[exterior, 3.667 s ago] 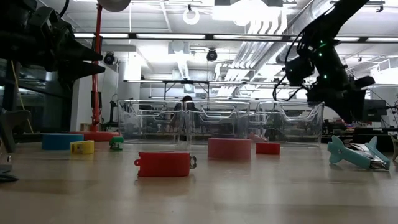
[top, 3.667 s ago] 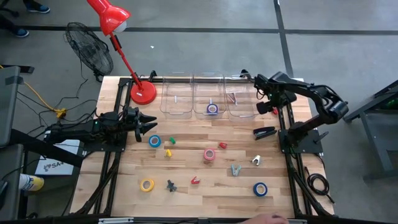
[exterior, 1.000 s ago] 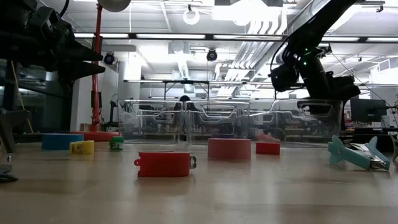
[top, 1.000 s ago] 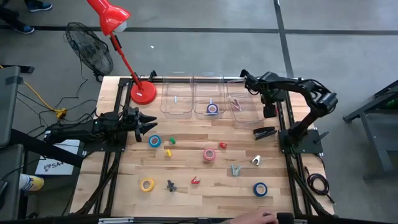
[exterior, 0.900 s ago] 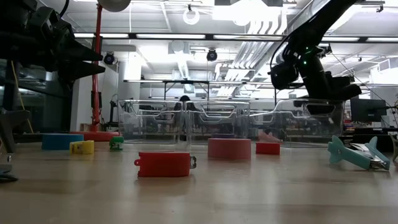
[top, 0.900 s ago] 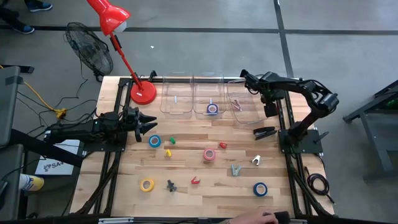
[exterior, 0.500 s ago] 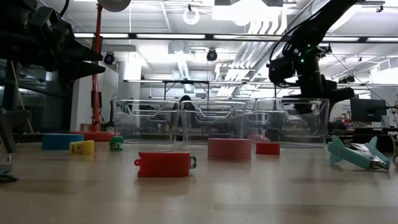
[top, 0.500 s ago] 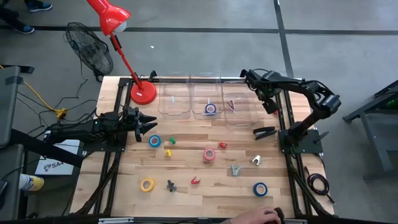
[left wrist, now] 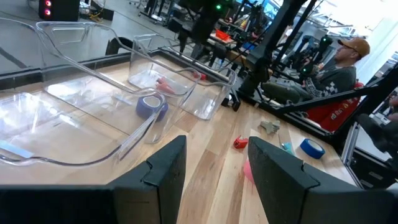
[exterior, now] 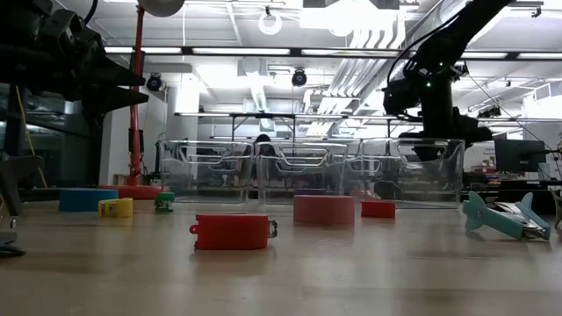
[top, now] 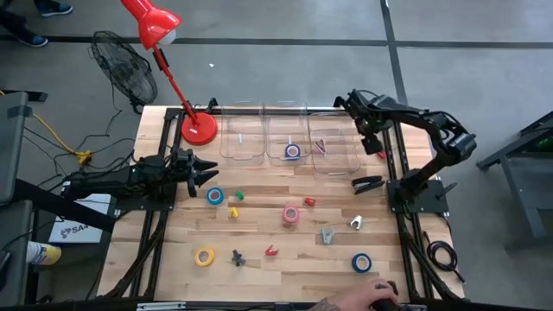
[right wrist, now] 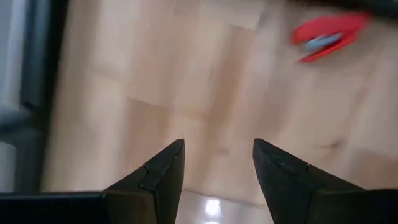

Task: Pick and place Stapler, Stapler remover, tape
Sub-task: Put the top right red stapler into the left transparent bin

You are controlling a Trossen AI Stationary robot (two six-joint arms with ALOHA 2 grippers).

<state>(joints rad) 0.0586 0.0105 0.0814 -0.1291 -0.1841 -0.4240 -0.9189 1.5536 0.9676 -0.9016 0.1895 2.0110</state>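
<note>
Tape rolls lie flat on the wood: blue [top: 214,196], pink [top: 291,215], yellow [top: 204,256], blue [top: 360,263]. A purple roll [top: 293,151] sits in the middle clear bin [top: 289,130]. A black stapler [top: 367,183] and a small red stapler [top: 381,155] lie near the right edge. Small staple removers [top: 327,235] are scattered about. My right gripper [right wrist: 214,165] is open and points down at bare wood by the right bin [top: 335,147], with the red stapler [right wrist: 329,34] ahead. My left gripper [top: 206,170] waits open at the left.
Three clear bins stand in a row at the far edge, with a red lamp base [top: 199,128] to their left and a fan [top: 123,65] beyond. A red piece [top: 320,145] lies in the right bin. A person's hand [top: 359,302] shows at the near edge.
My right gripper has moved from beside the right bin toward the table's left and far side, staying open. The row of clear bins has slid a little along the table, toward the left and near side, carrying the purple tape with it.
</note>
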